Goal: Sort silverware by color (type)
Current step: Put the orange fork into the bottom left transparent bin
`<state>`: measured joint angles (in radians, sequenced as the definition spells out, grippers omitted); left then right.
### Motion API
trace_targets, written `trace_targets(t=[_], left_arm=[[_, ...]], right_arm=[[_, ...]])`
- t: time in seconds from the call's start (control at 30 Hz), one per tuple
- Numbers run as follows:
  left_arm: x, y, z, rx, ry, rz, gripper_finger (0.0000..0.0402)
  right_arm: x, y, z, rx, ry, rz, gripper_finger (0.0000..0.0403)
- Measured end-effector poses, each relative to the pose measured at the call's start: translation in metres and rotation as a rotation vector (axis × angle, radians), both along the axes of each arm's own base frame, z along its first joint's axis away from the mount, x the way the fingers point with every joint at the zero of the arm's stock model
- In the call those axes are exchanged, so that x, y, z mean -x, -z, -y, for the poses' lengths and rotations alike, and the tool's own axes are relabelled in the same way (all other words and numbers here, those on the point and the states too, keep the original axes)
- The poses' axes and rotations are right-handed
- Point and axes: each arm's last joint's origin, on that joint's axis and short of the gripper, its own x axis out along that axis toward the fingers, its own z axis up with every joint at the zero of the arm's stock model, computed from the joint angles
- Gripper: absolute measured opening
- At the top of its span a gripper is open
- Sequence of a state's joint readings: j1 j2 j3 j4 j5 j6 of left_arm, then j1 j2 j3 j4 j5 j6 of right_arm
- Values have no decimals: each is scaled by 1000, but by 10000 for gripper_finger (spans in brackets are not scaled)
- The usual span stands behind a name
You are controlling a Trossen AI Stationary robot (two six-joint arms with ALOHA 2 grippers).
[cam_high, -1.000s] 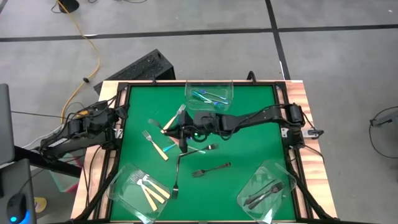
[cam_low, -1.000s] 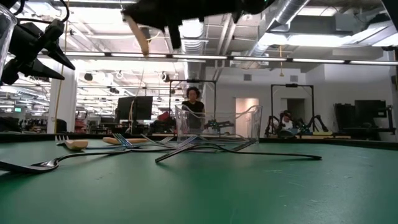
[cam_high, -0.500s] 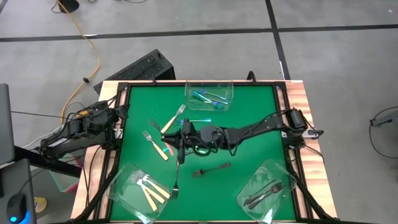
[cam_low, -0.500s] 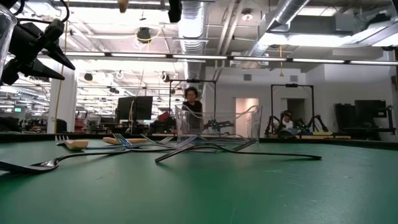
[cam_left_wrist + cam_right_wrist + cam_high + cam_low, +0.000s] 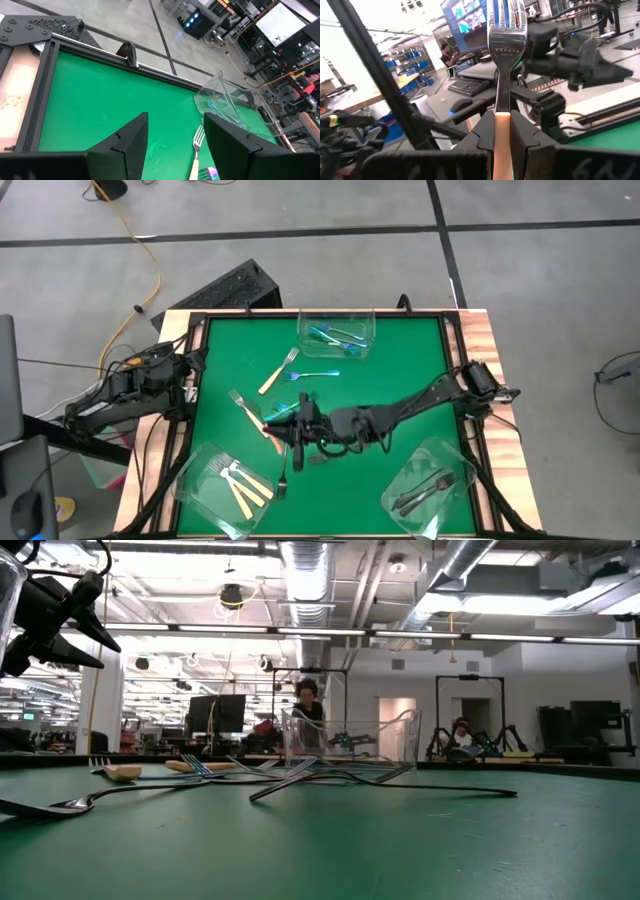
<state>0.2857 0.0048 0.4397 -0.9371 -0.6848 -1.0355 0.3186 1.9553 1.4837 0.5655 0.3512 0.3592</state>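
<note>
Right gripper (image 5: pixel 503 131) pinches tan-handled fork (image 5: pixel 505 60) by handle, tines up (polished metal head, matte cream handle), above table middle (image 5: pixel 300 430). Judged step: carry to front-left tub (image 5: pixel 195 480) with other tan forks. Advice: keep grip firm on slim smooth handle, pass high over loose forks on green felt mat (image 5: pixel 400 370), lower inside tub wall before opening. Tub clear thin plastic, maybe slides easily. Left gripper (image 5: pixel 170 145) waits at table's left edge, fingers spread, empty.
</note>
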Motion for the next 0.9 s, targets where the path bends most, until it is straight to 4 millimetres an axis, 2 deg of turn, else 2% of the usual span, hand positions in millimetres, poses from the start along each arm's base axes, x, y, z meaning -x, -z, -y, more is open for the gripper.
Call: trace_targets(t=[0.27,0.43,0.63,0.73,0.9], left_arm=[[-1,0,1,17,34,4,176],[-1,2,1,37,60,-13,176],[0,4,2,49,67,-24,176],[0,4,2,49,67,-23,176],[0,4,2,51,65,-20,176]], right_arm=[[22,0,-52,-19,78,-7,37],[37,-3,-76,-57,170,21,37],[51,-7,-94,-111,263,47,37],[55,-10,-100,-140,234,80,37],[49,-23,-107,-167,198,133,37]])
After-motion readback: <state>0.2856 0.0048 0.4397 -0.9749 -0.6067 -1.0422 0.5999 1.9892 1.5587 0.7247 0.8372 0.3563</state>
